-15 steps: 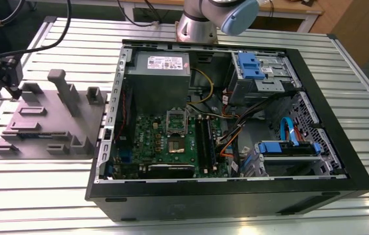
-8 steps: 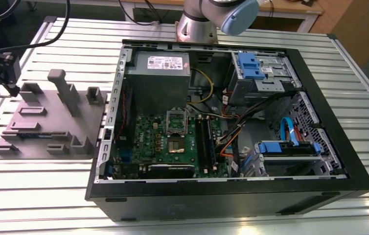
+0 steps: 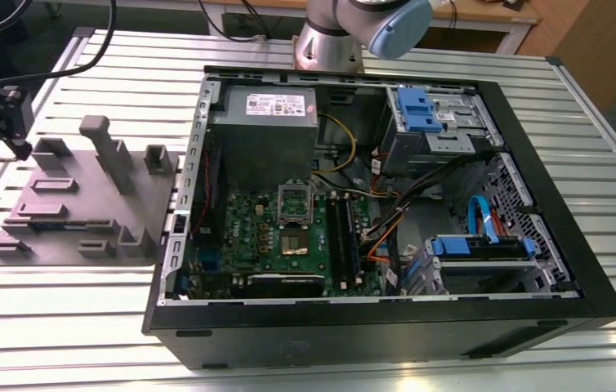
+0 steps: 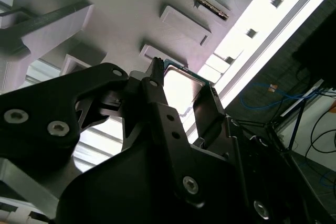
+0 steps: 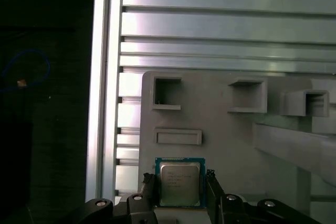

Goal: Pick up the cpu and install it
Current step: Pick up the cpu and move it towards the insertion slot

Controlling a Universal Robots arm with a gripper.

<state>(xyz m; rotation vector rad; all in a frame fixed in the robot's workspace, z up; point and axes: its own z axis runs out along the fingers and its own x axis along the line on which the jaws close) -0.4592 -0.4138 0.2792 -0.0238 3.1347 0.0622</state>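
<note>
Slatted aluminium table [image 3: 79, 327], hard glare along the slats at the near edge. Behind it sits a wood-topped desk [image 3: 493, 10] on a white frame. A wooden panel [image 3: 602, 57] stands at the exterior view's right. Floor [image 5: 47, 129] off the table edge is dark, with a blue cable [image 4: 260, 90] lying on it.
</note>
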